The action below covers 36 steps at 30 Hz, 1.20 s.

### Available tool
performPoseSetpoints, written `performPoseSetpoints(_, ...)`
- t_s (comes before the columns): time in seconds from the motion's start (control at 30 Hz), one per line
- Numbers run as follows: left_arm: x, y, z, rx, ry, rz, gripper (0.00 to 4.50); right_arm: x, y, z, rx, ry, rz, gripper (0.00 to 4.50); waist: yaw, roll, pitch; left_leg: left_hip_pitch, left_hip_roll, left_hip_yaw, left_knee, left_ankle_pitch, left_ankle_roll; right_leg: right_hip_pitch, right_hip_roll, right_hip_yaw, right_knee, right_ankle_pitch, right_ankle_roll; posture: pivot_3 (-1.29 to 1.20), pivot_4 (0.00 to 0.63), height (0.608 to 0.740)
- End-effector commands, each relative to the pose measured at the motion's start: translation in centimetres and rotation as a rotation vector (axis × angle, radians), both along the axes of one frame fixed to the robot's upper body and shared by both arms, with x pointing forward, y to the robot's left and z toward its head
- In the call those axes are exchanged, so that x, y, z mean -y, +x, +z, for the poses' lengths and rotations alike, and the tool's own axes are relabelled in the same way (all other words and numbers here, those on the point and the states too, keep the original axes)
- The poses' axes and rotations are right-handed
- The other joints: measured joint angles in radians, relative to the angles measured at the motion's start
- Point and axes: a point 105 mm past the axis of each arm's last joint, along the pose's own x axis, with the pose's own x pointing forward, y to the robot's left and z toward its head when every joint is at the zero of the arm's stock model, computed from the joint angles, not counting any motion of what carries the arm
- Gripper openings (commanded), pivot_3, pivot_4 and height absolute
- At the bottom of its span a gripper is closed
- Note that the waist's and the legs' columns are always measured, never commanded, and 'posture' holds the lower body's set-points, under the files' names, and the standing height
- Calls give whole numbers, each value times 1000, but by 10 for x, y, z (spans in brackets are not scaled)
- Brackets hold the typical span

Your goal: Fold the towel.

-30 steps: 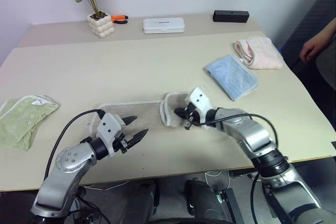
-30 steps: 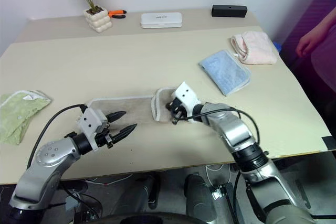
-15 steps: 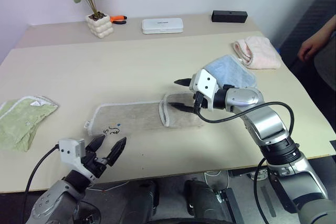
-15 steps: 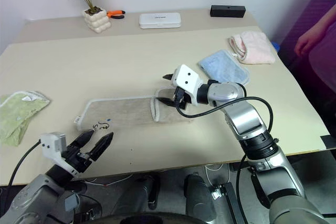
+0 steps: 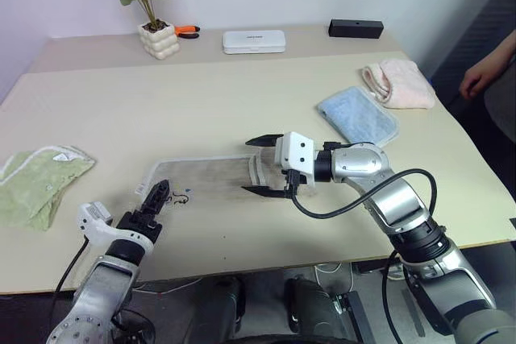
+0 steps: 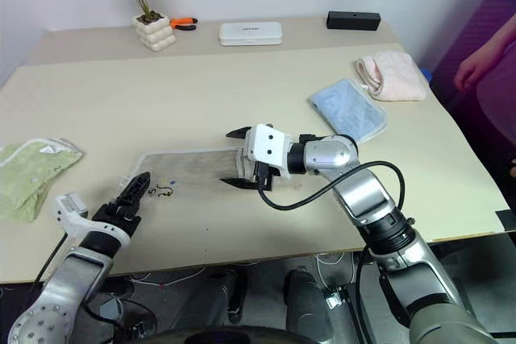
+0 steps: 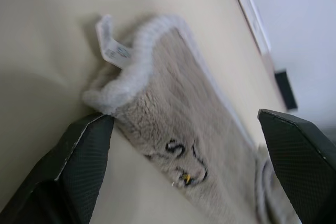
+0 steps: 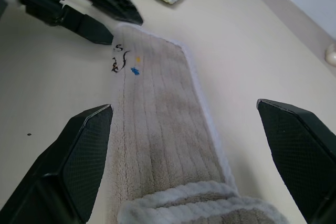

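Note:
The towel (image 5: 211,177) is a beige strip with white edging, lying flat near the table's front edge. Its right end is folded back over itself (image 5: 270,168). A dark embroidered mark (image 5: 179,196) sits near its left end, and a white loop (image 7: 113,51) sticks out at that corner. My left gripper (image 5: 153,203) is open, low at the towel's left front corner, with that corner between its fingers and nothing held. My right gripper (image 5: 263,165) hovers open above the fold, pointing left along the strip. In the right wrist view, the towel (image 8: 157,124) runs towards the left gripper (image 8: 89,11).
A pale green cloth (image 5: 36,183) lies at the left edge. A light blue towel (image 5: 357,122) and a pink towel (image 5: 401,82) lie at the right. At the back stand a potted plant (image 5: 158,38), a white case (image 5: 253,41) and a black box (image 5: 355,28). A person's hand (image 5: 482,74) shows at far right.
My right gripper let go of the folded end, opened and rose, swinging to point left. My left gripper drew back to the towel's left front corner and rolled.

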Motion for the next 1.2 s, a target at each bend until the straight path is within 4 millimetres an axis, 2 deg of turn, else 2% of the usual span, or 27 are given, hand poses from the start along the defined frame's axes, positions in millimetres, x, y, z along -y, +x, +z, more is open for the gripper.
performPoseSetpoints(0.03,-10,5,1,-16,-13,47,3244,-2,-6,8,61,10,17,4500,5,0,0,0,0,0,0,0,1,0,1,0,0,0,0,0,150,740)
performPoseSetpoints(0.23,-10,16,19,50,6,44,258,0,-11,5,64,5,4,4500,6,0,0,-1,1,0,0,1,2,-1,1,0,-1,0,0,0,150,740)
performPoseSetpoints(0.27,-12,16,24,70,16,51,57,0,-12,4,63,4,1,4500,6,-1,0,-1,1,0,0,1,2,-1,1,0,-1,0,0,0,150,740)
performPoseSetpoints(0.37,-21,15,43,150,101,59,57,2,-13,3,60,0,-9,4500,5,-1,0,-1,1,0,-1,1,1,-1,1,0,-1,0,0,0,150,740)
performPoseSetpoints(0.5,-51,6,75,256,234,124,57,8,-12,1,55,-10,-31,4500,4,-1,0,-1,2,1,-1,1,1,-2,2,0,0,0,-1,0,150,740)
performPoseSetpoints(0.6,-58,2,101,332,450,47,57,15,-7,-3,48,-30,-54,4500,5,-1,0,-1,2,1,-1,1,1,-2,2,0,-1,0,-1,0,150,740)
performPoseSetpoints(0.7,-41,6,117,397,598,-97,57,22,-3,-9,39,-47,-77,4500,8,-1,0,-2,2,1,-1,1,1,-3,2,0,-1,0,-1,0,150,740)
performPoseSetpoints(0.8,-5,10,120,457,694,-315,57,26,0,-12,34,-56,-93,4500,8,-1,0,-2,1,1,-1,-1,-1,-2,1,0,-3,0,-1,0,150,740)
performPoseSetpoints(0.93,51,7,100,491,824,-690,57,29,1,-15,28,-62,-109,4500,4,-1,0,-2,2,2,-2,-1,-1,-2,2,0,-3,0,-1,0,150,740)
performPoseSetpoints(1.0,69,4,89,504,831,-828,57,31,2,-17,28,-65,-121,4500,1,0,1,-2,2,2,-3,0,-1,-3,2,1,-2,0,-1,0,150,740)
performPoseSetpoints(1.2,89,7,68,523,816,-1005,57,40,5,-20,28,-74,-165,4500,1,0,1,-3,3,3,-4,1,1,-6,2,3,-1,0,-1,0,150,740)
